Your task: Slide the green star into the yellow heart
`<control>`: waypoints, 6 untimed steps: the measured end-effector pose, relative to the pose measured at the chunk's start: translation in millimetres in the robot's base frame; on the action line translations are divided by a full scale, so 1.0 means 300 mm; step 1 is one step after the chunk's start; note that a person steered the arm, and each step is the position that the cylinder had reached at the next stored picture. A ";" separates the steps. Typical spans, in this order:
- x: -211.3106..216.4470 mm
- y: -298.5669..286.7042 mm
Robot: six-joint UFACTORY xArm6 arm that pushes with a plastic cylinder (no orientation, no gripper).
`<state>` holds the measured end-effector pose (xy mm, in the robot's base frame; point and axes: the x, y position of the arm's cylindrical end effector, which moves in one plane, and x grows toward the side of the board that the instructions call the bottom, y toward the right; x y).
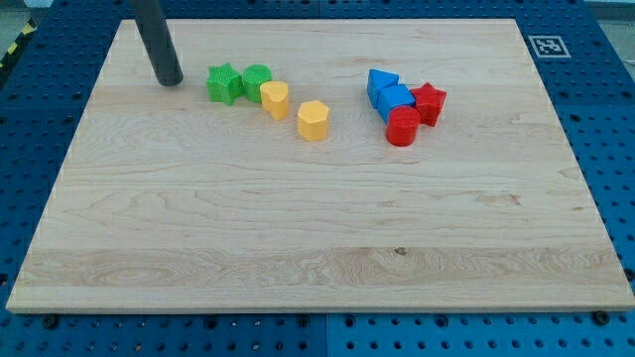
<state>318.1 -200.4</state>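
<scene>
The green star point(223, 83) lies on the wooden board at the upper left. A round green block point(257, 79) touches its right side. The yellow heart point(276, 100) sits just right of and below the round green block, touching it. My tip point(169, 79) rests on the board a short way left of the green star, with a small gap between them. The dark rod rises from it toward the view's top.
A yellow hexagonal block point(313, 120) lies right of and below the heart. Further right is a cluster: a blue triangle point(381, 83), a blue block point(396, 99), a red star point(429, 102) and a round red block point(403, 127). The board's edge point(317, 313) meets a blue pegboard table.
</scene>
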 end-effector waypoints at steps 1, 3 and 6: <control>0.000 0.015; 0.000 0.147; 0.067 0.236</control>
